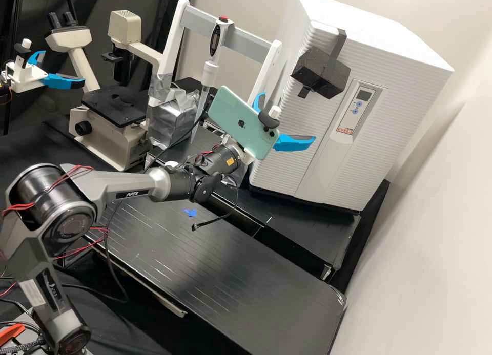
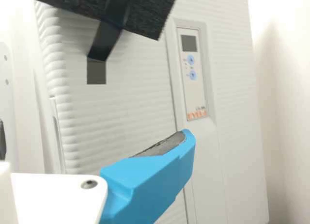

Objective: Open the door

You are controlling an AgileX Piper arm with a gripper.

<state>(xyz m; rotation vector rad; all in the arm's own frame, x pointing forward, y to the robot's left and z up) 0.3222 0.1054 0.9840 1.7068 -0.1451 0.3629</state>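
Note:
In the high view my gripper (image 1: 288, 116) stands open at the lower left side of the white cabinet (image 1: 389, 42), with nothing between its fingers. The cabinet's ribbed door (image 1: 287, 140) looks closed, with a control panel (image 1: 354, 108) on its front. In the wrist view the open gripper (image 2: 97, 136) is in front of the door (image 2: 131, 107). One blue finger (image 2: 155, 173) hides part of the door's lower front; whether it touches is unclear. A narrow upright recess or strip (image 2: 57, 132) runs along the door's side edge.
A black block (image 1: 322, 72) is strapped to the cabinet's upper front. A green phone (image 1: 243, 122) rides on my wrist. Beside the arm stand a foil-wrapped box (image 1: 171, 119), a white frame (image 1: 177, 37) and a microscope (image 1: 115, 124). Another blue-fingered gripper is at far left.

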